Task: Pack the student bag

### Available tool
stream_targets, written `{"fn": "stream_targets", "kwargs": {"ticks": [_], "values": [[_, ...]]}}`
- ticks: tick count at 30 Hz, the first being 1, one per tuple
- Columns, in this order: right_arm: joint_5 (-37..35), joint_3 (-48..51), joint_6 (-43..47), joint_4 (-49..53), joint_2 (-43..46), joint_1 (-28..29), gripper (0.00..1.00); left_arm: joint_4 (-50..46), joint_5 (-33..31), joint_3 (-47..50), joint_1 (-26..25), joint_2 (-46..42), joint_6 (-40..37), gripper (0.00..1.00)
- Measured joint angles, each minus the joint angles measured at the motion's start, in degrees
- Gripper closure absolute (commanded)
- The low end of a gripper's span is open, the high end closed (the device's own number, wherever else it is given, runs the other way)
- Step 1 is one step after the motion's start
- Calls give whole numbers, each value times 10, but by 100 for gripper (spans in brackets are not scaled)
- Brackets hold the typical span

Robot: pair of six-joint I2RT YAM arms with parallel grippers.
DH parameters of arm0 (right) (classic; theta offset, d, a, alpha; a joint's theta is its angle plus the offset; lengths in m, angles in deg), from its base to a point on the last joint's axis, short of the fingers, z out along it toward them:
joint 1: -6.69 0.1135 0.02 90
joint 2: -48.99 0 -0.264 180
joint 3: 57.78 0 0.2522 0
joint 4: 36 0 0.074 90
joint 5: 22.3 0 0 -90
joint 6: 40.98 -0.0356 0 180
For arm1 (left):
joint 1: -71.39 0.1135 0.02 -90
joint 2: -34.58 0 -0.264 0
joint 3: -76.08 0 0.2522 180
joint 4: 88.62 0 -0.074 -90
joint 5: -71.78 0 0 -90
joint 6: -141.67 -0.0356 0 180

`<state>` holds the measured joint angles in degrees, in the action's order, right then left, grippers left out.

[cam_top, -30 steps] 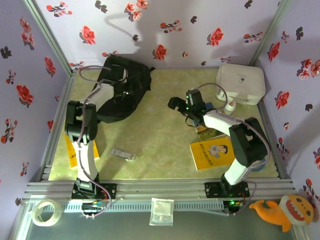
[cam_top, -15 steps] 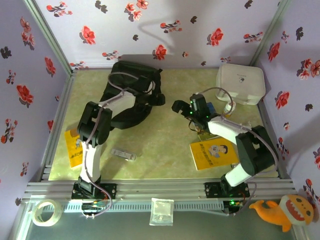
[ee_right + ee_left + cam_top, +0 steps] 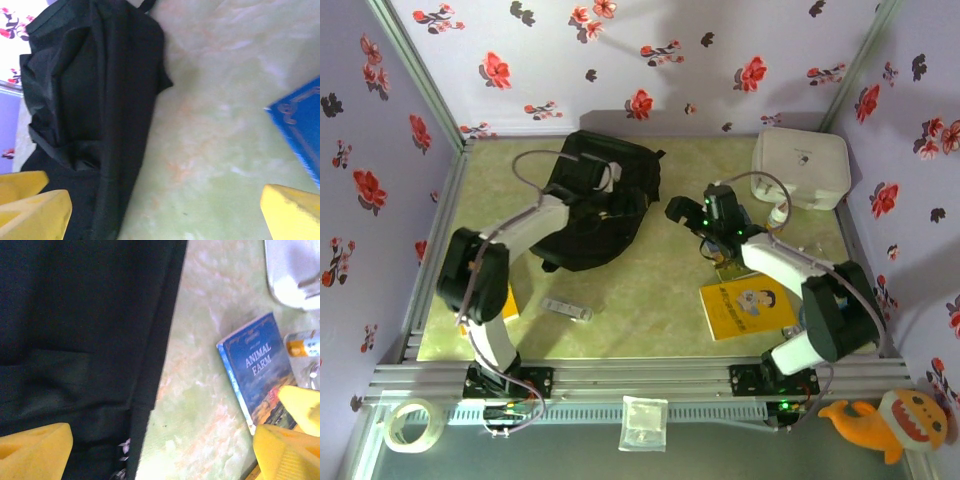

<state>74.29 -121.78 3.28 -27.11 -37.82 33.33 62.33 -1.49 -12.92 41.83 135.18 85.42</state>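
The student bag (image 3: 595, 200) lies flat on the green marbled surface (image 3: 660, 290), toward 10 o'clock from the middle in the top view, with its far end close to the back wall. It is black soft fabric, folded and creased.

The left claw (image 3: 638, 203) hangs over the bag's 3 o'clock edge. In the left wrist view this claw (image 3: 160, 452) is spread wide, its yellow pads (image 3: 32, 450) at the two lower corners. Between them are the bag's dark edge and bare surface, and nothing is pinched. At 3 o'clock in that view lies a blue book (image 3: 257, 372) titled "Animal Farm", with a small bottle (image 3: 305, 345) just past it.

The right claw (image 3: 675, 212) sits near the middle of the surface, just off the bag's 3 o'clock side and facing it. In the right wrist view it (image 3: 162, 212) is also spread, with its yellow pads (image 3: 35, 212) far apart and empty. The bag fills the 9 o'clock half of that view, and a corner of the blue book shows at 3 o'clock.

In the top view a white hard case (image 3: 802, 165) rests at 2 o'clock, and a yellow book (image 3: 748, 307) lies at 4 o'clock beside the right arm.
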Motion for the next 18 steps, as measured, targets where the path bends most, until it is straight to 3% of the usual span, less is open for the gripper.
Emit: {"fn": "stream_targets", "kwargs": {"ticks": [7,11,18], "values": [[66,-119,-30,12,-133,25,24,-12,-13,65,40,-93,-22,8],[99,-179,-42,24,-209,33,34,-32,-13,98,36,-96,-38,21],[129,-213,-42,44,-267,33,67,-69,-12,107,24,-87,-73,36]]}}
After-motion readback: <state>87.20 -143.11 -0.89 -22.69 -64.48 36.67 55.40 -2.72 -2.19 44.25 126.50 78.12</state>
